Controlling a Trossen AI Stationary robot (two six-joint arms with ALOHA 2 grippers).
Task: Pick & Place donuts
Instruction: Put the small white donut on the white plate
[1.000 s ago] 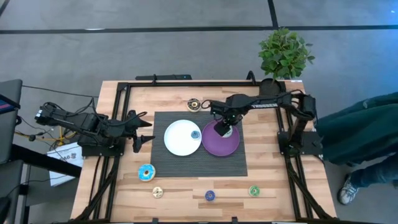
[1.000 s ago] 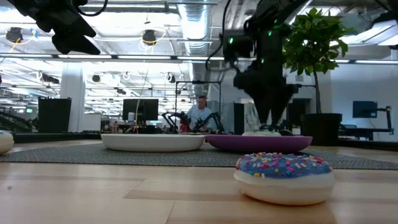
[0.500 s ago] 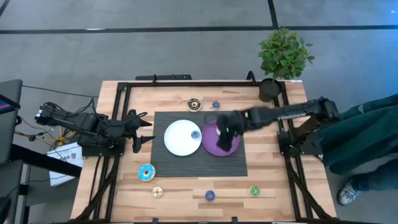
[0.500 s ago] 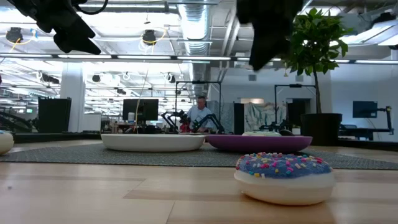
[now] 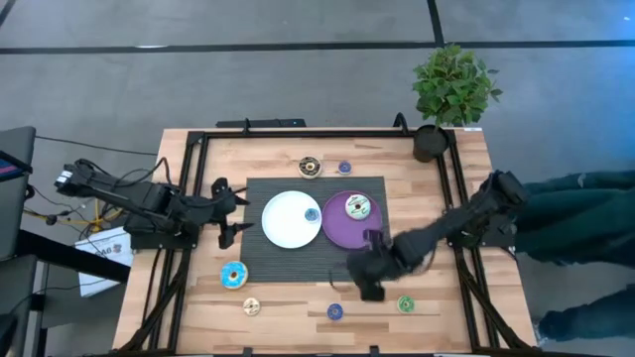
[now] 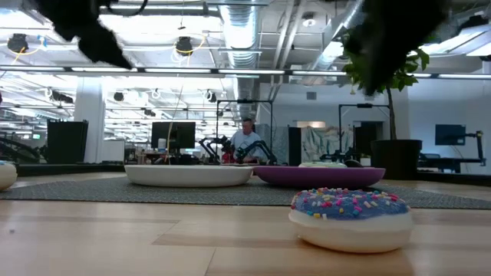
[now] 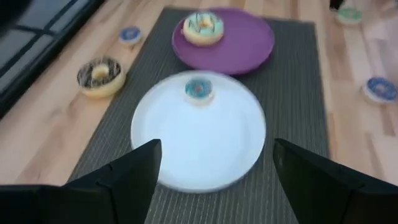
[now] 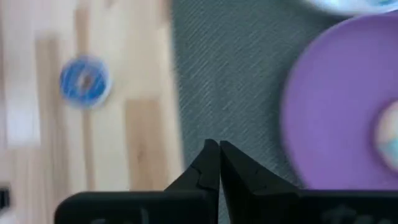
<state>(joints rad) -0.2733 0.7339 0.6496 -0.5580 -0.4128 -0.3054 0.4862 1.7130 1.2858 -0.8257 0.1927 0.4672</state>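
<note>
Your right end effector (image 5: pixel 369 281) is hanging over the mat's near edge, just below the purple plate (image 5: pixel 337 230), with its fingers (image 8: pixel 211 163) pressed together and carrying nothing. Your left end effector (image 5: pixel 224 209) is waiting at the mat's left side, fingers (image 7: pixel 134 171) spread wide and empty, facing the white plate (image 5: pixel 280 224).

Two donuts are sitting on plates: a pale one with green icing (image 5: pixel 357 206) on the purple plate, and a small blue one (image 5: pixel 313 214) at the white plate's right rim.

Six are lying loose on the counter (image 5: pixel 437 188). A brown one (image 5: pixel 310 166) and a small blue one (image 5: pixel 344 168) are resting beyond the mat. Along the near side you are looking at a larger blue one (image 5: pixel 233 275), a tan one (image 5: pixel 251 306), a blue one (image 5: pixel 335 311) and a green one (image 5: pixel 405 303).

So you are roughly a quarter through, judging by the count. The near blue donut and the green one are lying closest to your right end effector, so either looks like the likely next pick.
</note>
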